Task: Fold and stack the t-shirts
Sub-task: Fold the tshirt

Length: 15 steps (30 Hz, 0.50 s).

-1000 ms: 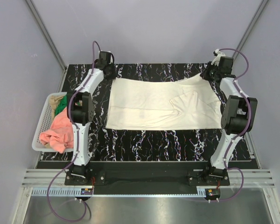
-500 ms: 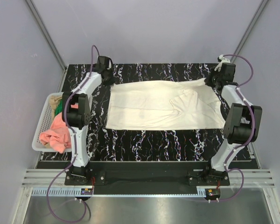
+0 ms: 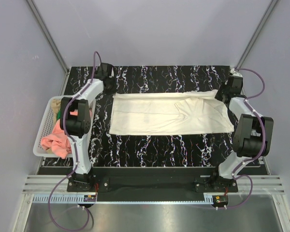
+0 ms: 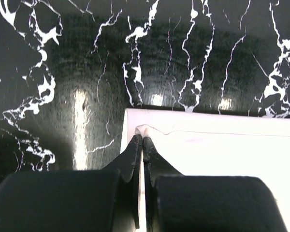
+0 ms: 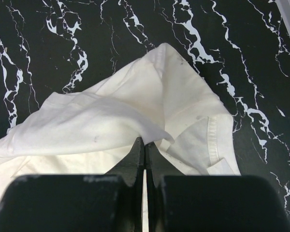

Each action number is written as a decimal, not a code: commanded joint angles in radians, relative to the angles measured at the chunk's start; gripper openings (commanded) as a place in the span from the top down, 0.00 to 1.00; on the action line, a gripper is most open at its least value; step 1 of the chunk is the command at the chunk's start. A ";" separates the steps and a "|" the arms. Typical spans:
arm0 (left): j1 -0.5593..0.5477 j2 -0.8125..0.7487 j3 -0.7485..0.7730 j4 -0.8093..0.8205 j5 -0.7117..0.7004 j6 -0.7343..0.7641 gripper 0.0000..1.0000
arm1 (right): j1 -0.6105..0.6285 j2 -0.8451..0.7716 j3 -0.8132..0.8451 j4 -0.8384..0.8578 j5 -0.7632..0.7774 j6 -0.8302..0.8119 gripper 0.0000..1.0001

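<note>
Both ends of the white shirt [image 3: 169, 113] are pinched
The left fingers [image 4: 132, 157] and right fingers [image 5: 134, 157] squeeze its far corners above the desk [image 3: 159, 145]. Tug too hard and the cloth could slip out and bunch.

From above you cannot make out the fingertips of the left gripper [image 4: 143, 139] or the right gripper [image 5: 144, 143]; they are lost against the black wrists. In the white plastic mesh basket [image 3: 40, 140], the left arm [image 3: 76, 118] covers part of the crumpled salmon-pink t-shirt [image 3: 53, 140], and only a sliver of the green t-shirt [image 3: 60, 114] shows. Both wrist views crop the large cream-white t-shirt [image 4: 222, 159] at their edges, and the finger bases are blurred.
</note>
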 commanded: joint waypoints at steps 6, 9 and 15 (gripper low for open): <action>0.004 -0.105 -0.036 0.038 -0.030 0.001 1.00 | -0.009 -0.110 -0.030 0.039 0.065 0.039 1.00; 0.003 -0.134 -0.059 0.041 -0.034 -0.004 1.00 | -0.009 -0.138 -0.049 0.043 0.070 0.043 1.00; 0.003 -0.188 -0.060 0.033 -0.011 -0.002 1.00 | -0.009 -0.166 -0.038 0.049 0.095 0.024 1.00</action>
